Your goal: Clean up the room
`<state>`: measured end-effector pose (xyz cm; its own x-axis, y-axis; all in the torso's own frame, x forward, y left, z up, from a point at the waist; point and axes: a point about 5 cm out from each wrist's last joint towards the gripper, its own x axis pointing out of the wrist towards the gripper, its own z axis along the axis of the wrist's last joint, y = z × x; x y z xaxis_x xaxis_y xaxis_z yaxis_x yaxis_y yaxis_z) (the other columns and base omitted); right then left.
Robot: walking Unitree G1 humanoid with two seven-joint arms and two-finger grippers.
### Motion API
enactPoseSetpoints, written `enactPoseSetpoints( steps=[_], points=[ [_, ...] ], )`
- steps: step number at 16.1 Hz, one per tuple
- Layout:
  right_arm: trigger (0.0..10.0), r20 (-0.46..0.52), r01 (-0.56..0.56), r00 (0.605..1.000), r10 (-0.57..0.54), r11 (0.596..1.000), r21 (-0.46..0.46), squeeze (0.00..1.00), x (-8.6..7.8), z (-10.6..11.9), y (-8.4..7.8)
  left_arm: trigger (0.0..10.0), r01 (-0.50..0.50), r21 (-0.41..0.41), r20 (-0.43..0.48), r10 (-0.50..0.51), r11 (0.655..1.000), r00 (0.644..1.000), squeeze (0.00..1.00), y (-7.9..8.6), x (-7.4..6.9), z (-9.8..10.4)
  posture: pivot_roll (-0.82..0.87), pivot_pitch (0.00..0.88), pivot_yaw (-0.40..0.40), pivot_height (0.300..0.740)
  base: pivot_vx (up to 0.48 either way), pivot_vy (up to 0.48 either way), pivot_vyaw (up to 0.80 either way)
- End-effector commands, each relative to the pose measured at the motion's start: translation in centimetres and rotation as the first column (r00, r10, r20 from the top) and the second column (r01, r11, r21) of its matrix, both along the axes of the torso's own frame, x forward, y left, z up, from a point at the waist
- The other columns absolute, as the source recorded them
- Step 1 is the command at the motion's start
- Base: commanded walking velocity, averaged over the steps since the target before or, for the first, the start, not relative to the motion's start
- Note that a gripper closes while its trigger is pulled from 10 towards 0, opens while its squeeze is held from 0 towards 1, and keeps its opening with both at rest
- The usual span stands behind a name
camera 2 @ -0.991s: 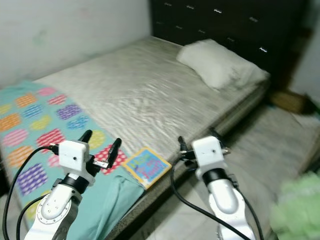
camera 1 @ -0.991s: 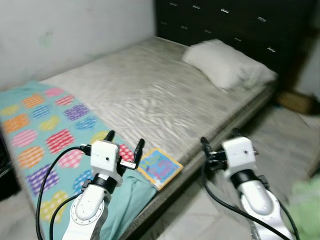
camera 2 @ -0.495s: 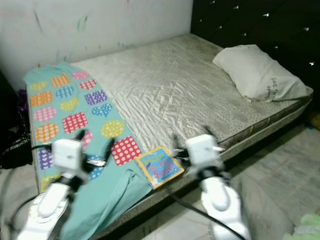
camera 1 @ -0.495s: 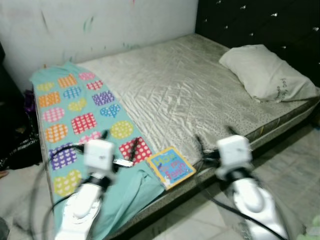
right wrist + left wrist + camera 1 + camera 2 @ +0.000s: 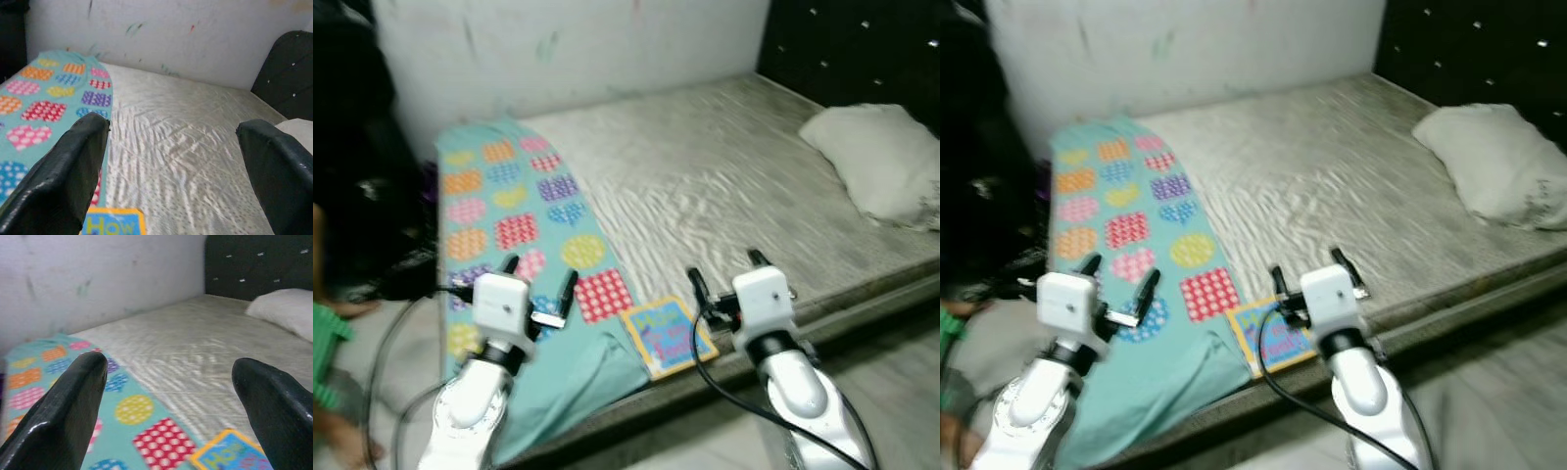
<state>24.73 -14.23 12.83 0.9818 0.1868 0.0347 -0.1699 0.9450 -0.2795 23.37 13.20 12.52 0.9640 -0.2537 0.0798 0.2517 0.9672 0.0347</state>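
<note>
A colourful picture book [image 5: 670, 336] with a yellow border lies at the near edge of the bed [image 5: 705, 186], half on a teal blanket [image 5: 509, 225] patterned with bright hearts. My left gripper [image 5: 539, 279] hovers open over the blanket, just left of the book. On the book's right side, my right gripper [image 5: 724, 273] is open above the mattress edge. The left wrist view catches the book's corner [image 5: 227, 455] between the fingers [image 5: 63, 411]. In the right wrist view the book's top [image 5: 115, 221] lies low between the fingers [image 5: 58, 181].
A white pillow [image 5: 881, 166] rests at the right end of the bed by a dark tufted headboard [image 5: 862, 44]. A pale wall [image 5: 558, 49] runs behind the bed. Dark clutter [image 5: 362, 176] and something green [image 5: 328, 362] sit at the left. Grey floor [image 5: 891, 362] lies at lower right.
The camera has swung to the left, so the bed and pillow sit further right in view. Both grippers stay open and hold their place beside the book.
</note>
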Motion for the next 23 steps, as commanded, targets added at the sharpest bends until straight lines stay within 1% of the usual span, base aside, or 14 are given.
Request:
enactPoseSetpoints(
  steps=[1,5,10,13,16,18,19,20,21,22,23],
  points=[
    [10.0,0.016,-0.006,1.0,0.005,1.0,0.01,0.0,0.2,0.3,0.2,10.0,-0.01,0.026,0.007,0.01,1.0,1.0,0.0,0.5,0.0,0.1,-0.05,0.028,0.024,0.74,0.0,0.0,0.59],
    [10.0,0.025,-0.004,1.0,0.004,1.0,0.022,0.0,0.6,0.3,0.7,10.0,-0.008,0.032,0.01,0.008,0.999,1.0,0.0,0.6,0.2,0.3,-0.03,0.017,0.033,0.74,0.0,0.0,0.59],
    [10.0,0.028,-0.007,1.0,0.006,1.0,0.027,0.0,0.7,0.3,0.8,10.0,-0.009,0.036,0.01,0.009,0.999,1.0,0.0,0.7,0.2,0.3,-0.03,0.012,0.03,0.74,0.0,0.0,0.55],
    [10.0,0.031,-0.013,0.999,0.012,0.999,0.032,0.0,0.9,0.3,0.9,10.0,-0.012,0.003,0.0,0.012,1.0,1.0,0.0,0.7,0.2,0.2,-0.03,0.012,0.03,0.74,0.0,0.0,0.0],
    [10.0,0.035,-0.013,0.999,0.012,0.999,0.035,0.0,1.0,0.2,1.0,10.0,-0.006,0.017,0.005,0.006,1.0,1.0,0.0,0.7,0.2,0.2,-0.02,0.003,0.032,0.74,0.0,0.0,0.0],
    [10.0,0.037,-0.011,0.999,0.01,0.999,0.045,0.0,1.2,0.2,1.1,10.0,0.008,-0.002,-0.008,-0.008,1.0,1.0,0.0,0.6,0.1,0.1,-0.03,0.0,0.04,0.74,0.0,0.0,0.0],
    [10.0,0.046,0.001,0.999,-0.004,0.998,0.069,0.0,1.7,0.4,1.1,10.0,0.021,-0.029,-0.014,-0.021,0.999,1.0,0.0,0.4,0.1,0.1,-0.03,0.0,0.044,0.74,0.0,0.0,0.0],
    [10.0,0.059,0.007,0.998,-0.011,0.997,0.081,0.0,2.3,0.7,1.0,10.0,0.021,-0.026,-0.017,-0.021,0.999,1.0,0.0,0.4,0.2,0.1,-0.03,0.0,0.046,0.74,0.0,0.0,0.0],
    [10.0,0.076,0.015,0.997,-0.023,0.994,0.106,0.0,3.1,1.1,1.0,10.0,0.008,-0.03,-0.016,-0.008,1.0,1.0,0.0,0.7,0.6,0.1,-0.03,0.008,0.052,0.74,0.0,0.0,0.0],
    [10.0,0.083,0.018,0.996,-0.028,0.994,0.111,0.0,3.4,1.3,1.0,10.0,-0.002,-0.033,-0.017,0.002,0.999,1.0,0.0,0.9,0.8,0.2,-0.03,0.008,0.052,0.74,0.0,0.0,0.0],
    [10.0,0.097,0.021,0.995,-0.03,0.995,0.095,0.0,3.8,1.5,1.2,10.0,-0.012,-0.033,-0.013,0.012,0.999,1.0,0.0,1.2,1.1,0.3,-0.02,0.014,0.058,0.74,0.0,0.0,0.0]
  ],
)
